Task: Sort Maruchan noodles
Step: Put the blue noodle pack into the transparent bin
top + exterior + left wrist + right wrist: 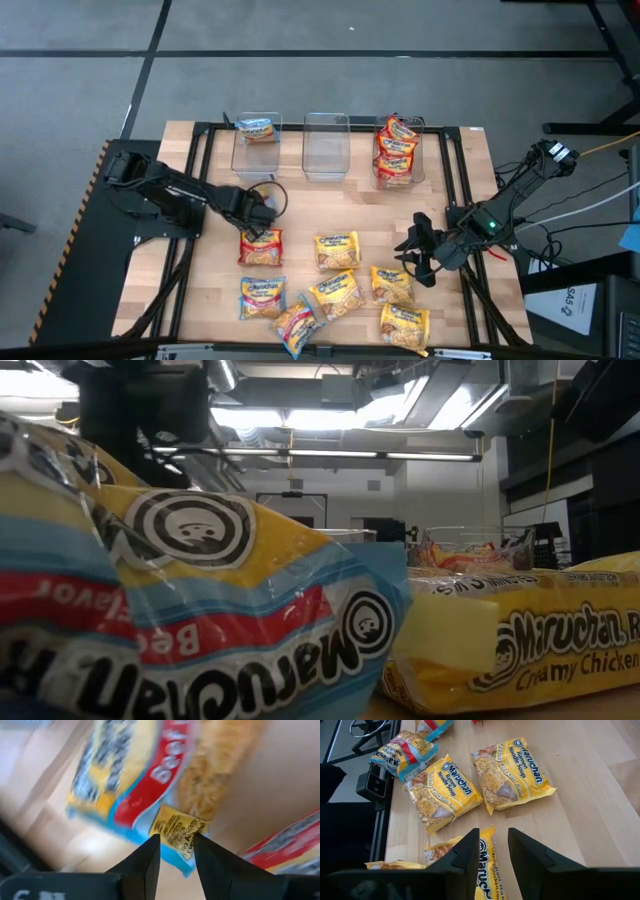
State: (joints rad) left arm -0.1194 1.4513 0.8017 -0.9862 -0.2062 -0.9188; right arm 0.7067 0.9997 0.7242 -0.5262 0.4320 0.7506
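Several Maruchan packets lie flat on the table's near half. My left gripper (pixel 258 218) (pixel 177 852) is part open over a blue-edged packet (pixel 261 247) and holds nothing. My right gripper (pixel 418 255) (pixel 494 845) hovers open by a narrow gap above a yellow packet (pixel 392 283) (pixel 487 867) and touches nothing. More yellow packets (pixel 337 250) (pixel 338 293) (pixel 404 322) and blue-and-red ones (pixel 262 297) (pixel 296 325) lie nearby. A blue packet (pixel 256 128) sits in the left bin. Red packets (pixel 396 148) are stacked in the right bin. My left gripper is above the blue-edged packet at its edge, by a yellow patch of the wrapper (pixel 176 832), with nothing between the two fingers (pixel 152 857). The fingers slant down from the table's far side. The packet appears to lie on the table; whether any part is lifted does not show.
Three clear bins stand in a row at the far edge: left (pixel 256 150), middle (pixel 326 150) with nothing in it, right (pixel 398 165). A black frame rail (pixel 190 250) runs along the table's sides. Bare wood (pixel 330 205) lies between the bins and the packets.
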